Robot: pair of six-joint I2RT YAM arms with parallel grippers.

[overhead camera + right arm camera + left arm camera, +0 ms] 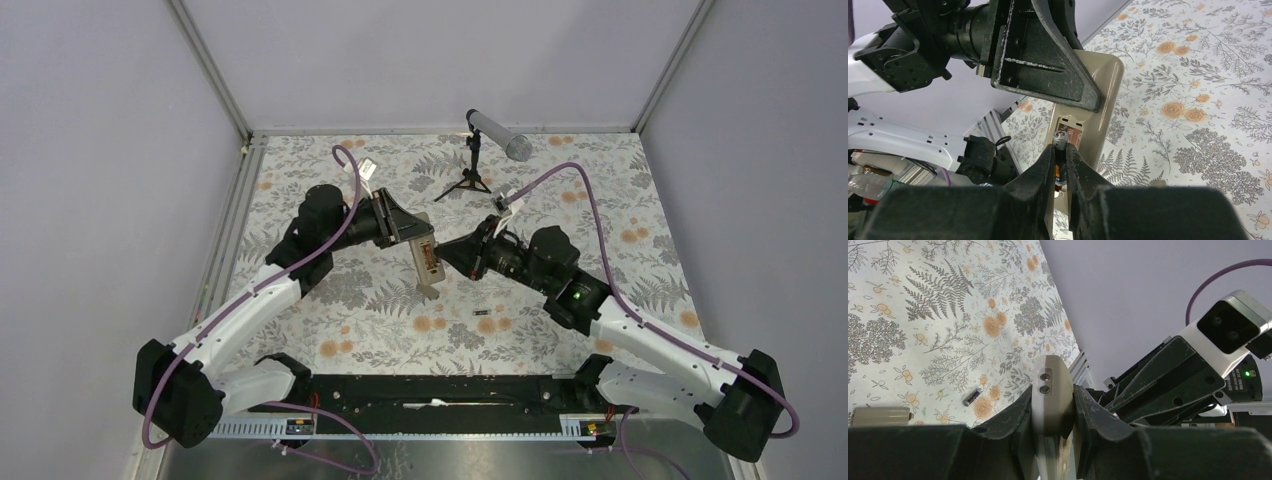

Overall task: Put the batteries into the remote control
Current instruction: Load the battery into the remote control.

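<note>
My right gripper [1061, 156] clamped a battery [1060, 142], lengthwise against the open bay [1074, 131] of the remote [1104, 95], which my left gripper [1052, 400] pinched.

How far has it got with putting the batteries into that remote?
Done: the small beige oblong remote control is clamped in the left fingers, its compartment open. In hand: the right fingers hold one slim dark battery at the compartment, not yet seated. Left: the second battery lies on the floral table.
</note>
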